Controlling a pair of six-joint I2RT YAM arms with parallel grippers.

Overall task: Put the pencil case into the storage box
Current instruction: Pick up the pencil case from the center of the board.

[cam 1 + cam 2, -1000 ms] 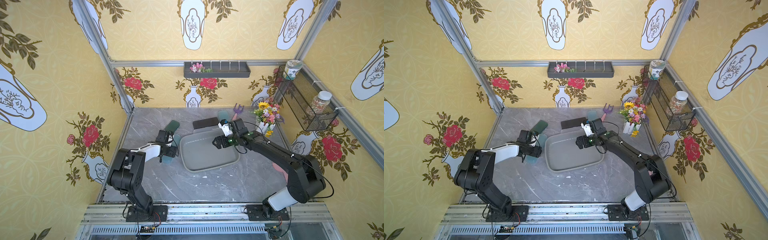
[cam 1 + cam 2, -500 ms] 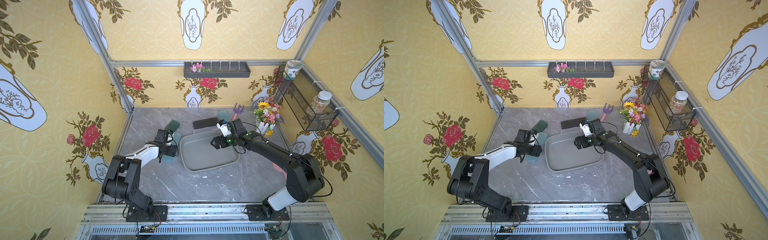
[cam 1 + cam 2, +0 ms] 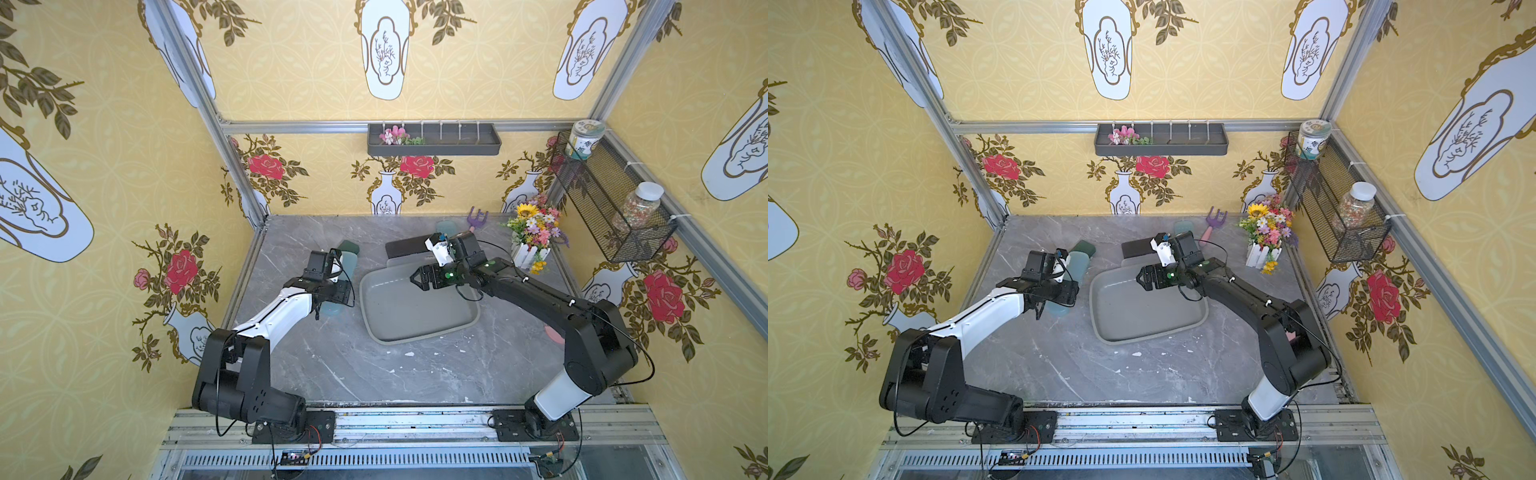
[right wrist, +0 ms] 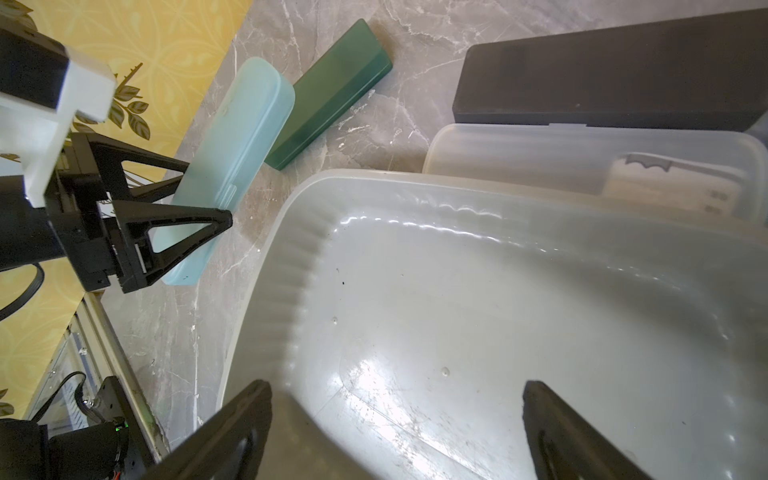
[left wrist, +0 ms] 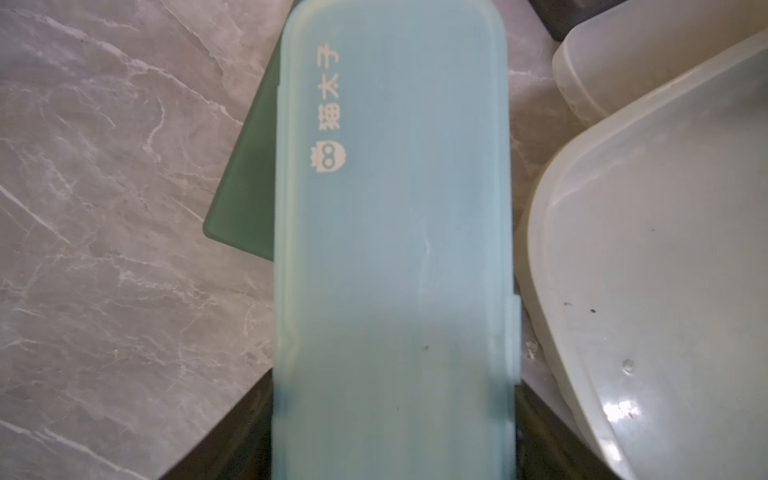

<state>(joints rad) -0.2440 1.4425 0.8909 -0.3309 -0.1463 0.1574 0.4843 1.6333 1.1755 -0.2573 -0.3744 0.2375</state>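
Observation:
A light blue pencil case is held up off the table left of the storage box and overlaps a dark green case. My left gripper is shut on its near end, one finger on each long side. Both top views show this grip, and so does the right wrist view. The storage box is a shallow grey-green tub with nothing in it. My right gripper hangs open over the box, holding nothing.
A black case and a clear case lie against the box's far rim. Behind them are another pale blue case, a purple rake and a flower pot. A pink object sits by the right arm.
My left arm's elbow has dropped and stretched out while its gripper stays on the blue case. The right gripper has edged left over the box.

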